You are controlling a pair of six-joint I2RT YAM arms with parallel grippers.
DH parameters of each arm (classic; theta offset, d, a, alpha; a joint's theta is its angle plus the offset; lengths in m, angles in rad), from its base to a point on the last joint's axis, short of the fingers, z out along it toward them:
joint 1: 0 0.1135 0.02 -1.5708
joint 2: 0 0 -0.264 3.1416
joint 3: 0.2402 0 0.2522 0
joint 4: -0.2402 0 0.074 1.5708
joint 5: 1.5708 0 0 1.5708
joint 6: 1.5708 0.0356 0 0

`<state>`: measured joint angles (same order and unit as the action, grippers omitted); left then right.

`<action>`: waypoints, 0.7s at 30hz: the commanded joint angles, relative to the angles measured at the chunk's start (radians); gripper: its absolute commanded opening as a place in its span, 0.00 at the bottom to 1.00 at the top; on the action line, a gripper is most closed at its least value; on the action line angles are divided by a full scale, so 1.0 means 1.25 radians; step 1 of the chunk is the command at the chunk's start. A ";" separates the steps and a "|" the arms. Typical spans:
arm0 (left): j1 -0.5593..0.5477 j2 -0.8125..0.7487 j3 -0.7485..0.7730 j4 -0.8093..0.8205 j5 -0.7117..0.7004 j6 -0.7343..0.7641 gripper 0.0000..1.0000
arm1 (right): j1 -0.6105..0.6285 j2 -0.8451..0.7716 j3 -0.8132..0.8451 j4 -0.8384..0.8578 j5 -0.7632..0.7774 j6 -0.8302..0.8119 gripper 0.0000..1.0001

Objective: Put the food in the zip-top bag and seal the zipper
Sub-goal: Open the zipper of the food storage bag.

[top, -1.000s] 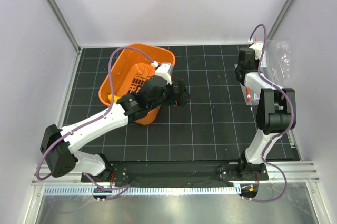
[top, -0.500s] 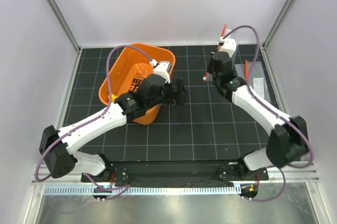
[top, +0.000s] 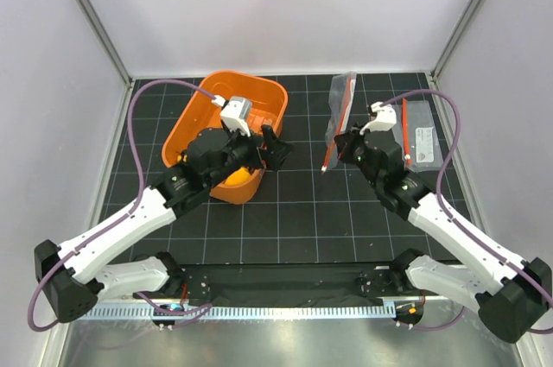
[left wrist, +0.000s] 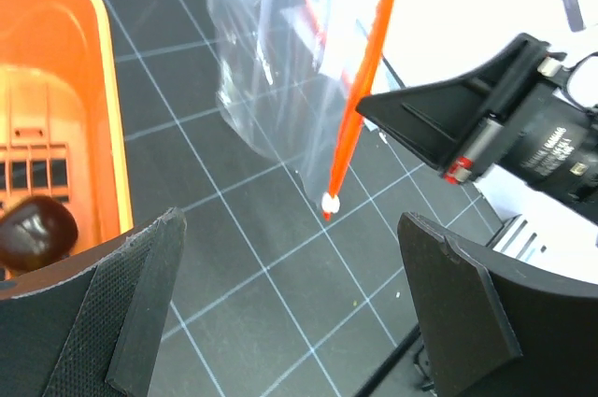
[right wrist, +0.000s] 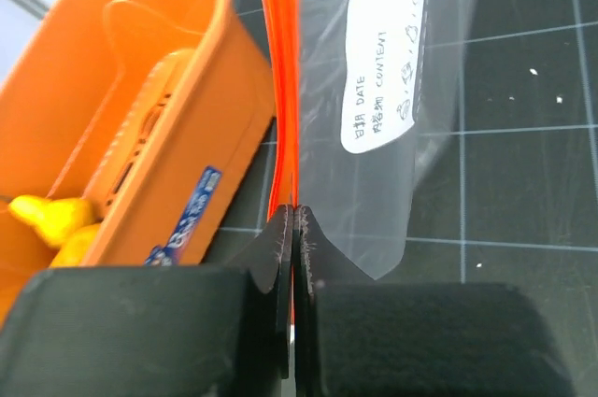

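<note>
The bag (top: 340,104), a clear pouch, hangs by its zipper (left wrist: 366,61) from the right pincer (right wrist: 292,215). That pincer is clamped on the red-orange strip, with its fingers pressed together around it. In the right wrist view a white label shows on the plastic just beside the strip.

From above, the zipper's long axis runs from the far side towards the near side, slanting a little left as it comes nearer. In the left wrist view it drops steeply from the upper right to a small white slider (left wrist: 330,201) at its lower end. It is unclear whether that end touches the table (top: 311,211).

The left pincer (left wrist: 291,224) is wide open and holds nothing. It faces the bag from the left, and the strip lies straight ahead between its fingers, near but apart. The bag therefore sits between the two pincers.

The food (left wrist: 37,233) is not in the bag. A dark brown round piece and some yellow pieces lie in an orange basket (right wrist: 187,89) just left of the left pincer. The left arm is much nearer the food, and the right arm is busy with the bag.

The next move likely depends on this layout: the food is on one side of the free pincer and the bag on the other. Whether the bag's mouth is open cannot be seen.

A second pouch (top: 421,129) lies flat on the table, far right.
</note>
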<state>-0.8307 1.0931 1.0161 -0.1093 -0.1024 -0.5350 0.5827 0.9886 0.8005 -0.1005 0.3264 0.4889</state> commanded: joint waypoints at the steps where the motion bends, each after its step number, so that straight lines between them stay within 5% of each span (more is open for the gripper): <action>1: -0.001 -0.019 -0.024 0.085 0.036 0.055 1.00 | 0.006 -0.074 -0.022 0.059 -0.051 0.004 0.01; 10: -0.001 0.108 -0.003 0.187 0.240 0.105 0.96 | 0.006 -0.093 -0.049 0.142 -0.180 0.002 0.01; 21: -0.002 0.108 -0.123 0.397 0.260 0.159 0.85 | 0.008 -0.068 -0.059 0.196 -0.293 0.008 0.01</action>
<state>-0.8310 1.2514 0.8566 0.2520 0.2001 -0.3706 0.5873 0.9031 0.7300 0.0654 0.0147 0.4931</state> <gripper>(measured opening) 0.861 0.028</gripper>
